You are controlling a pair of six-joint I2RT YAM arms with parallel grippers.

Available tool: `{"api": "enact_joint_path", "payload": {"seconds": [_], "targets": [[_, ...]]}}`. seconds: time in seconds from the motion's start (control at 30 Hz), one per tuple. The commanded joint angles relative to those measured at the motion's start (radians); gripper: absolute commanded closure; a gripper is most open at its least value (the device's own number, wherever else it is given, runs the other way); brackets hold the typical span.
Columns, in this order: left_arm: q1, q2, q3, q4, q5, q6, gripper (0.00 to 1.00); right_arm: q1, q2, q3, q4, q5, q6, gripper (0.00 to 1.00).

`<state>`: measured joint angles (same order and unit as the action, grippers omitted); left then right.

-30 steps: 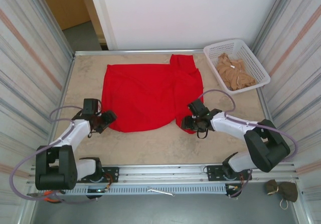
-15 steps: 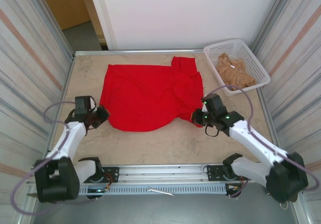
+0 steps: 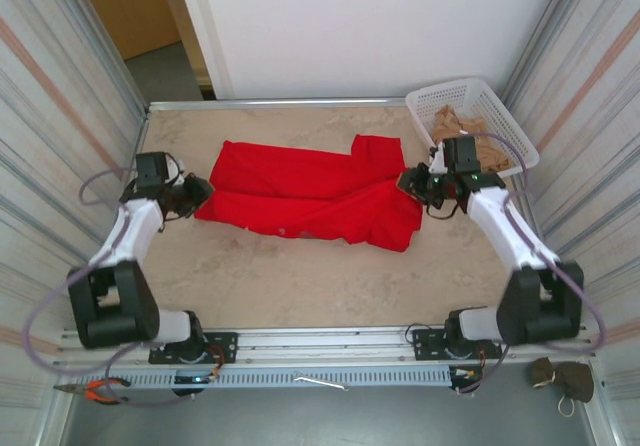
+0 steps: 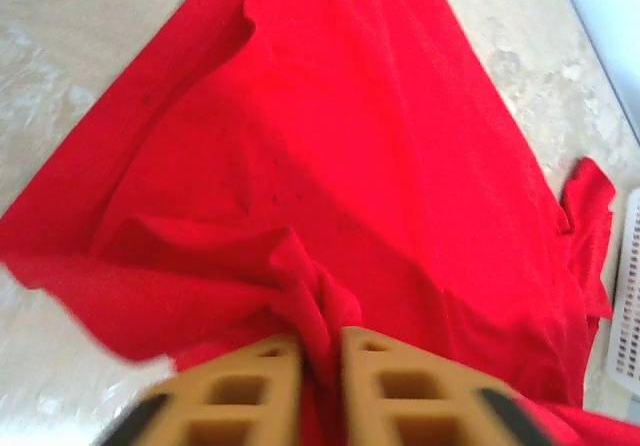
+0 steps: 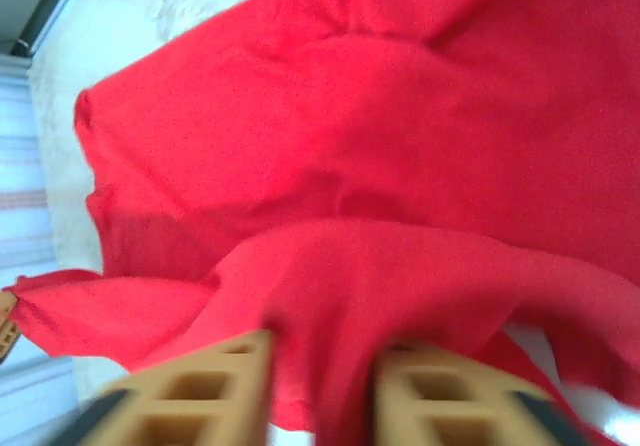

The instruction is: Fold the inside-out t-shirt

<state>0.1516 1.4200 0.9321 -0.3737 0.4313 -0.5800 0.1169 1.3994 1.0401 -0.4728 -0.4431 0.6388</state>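
The bright red inside-out t-shirt lies across the middle of the table, its near part raised and doubled back over the rest into a narrower band. My left gripper is at its left end. In the left wrist view that gripper is shut on a pinched ridge of the red cloth. My right gripper is at the shirt's right end, next to the sleeve. In the right wrist view its jaws stand a little apart, with a thick fold of shirt filling the gap.
A white basket holding tan cloth stands at the back right corner, close behind my right gripper. Metal rails edge the table. Pliers lie below the front rail at left, and a dark olive bundle at right.
Both grippers closed on the shirt's near edge and carried it away from the arm bases and outward. The flat shirt is now doubled into a narrower band.
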Motion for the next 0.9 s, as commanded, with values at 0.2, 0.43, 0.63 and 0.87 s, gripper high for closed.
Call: {"api": "enact_joint_path", "payload": {"seconds": [0.2,0.43,0.63,0.87], "targets": [[0.005,0.032,0.041,0.009,0.006,0.049,0.32,0.057,-0.102,-0.123,0.007,0.065,-0.072,0.39],[0.004,-0.034,-0.137,0.040,-0.055,0.066,0.34,0.093,-0.260,-0.353,0.003,0.180,-0.050,0.36],[0.001,0.101,-0.090,0.051,-0.060,0.075,0.35,0.091,-0.244,-0.414,0.036,0.170,-0.077,0.31],[-0.023,0.169,-0.027,0.062,-0.083,0.080,0.33,0.104,-0.124,-0.417,0.117,0.134,-0.099,0.30]]}}
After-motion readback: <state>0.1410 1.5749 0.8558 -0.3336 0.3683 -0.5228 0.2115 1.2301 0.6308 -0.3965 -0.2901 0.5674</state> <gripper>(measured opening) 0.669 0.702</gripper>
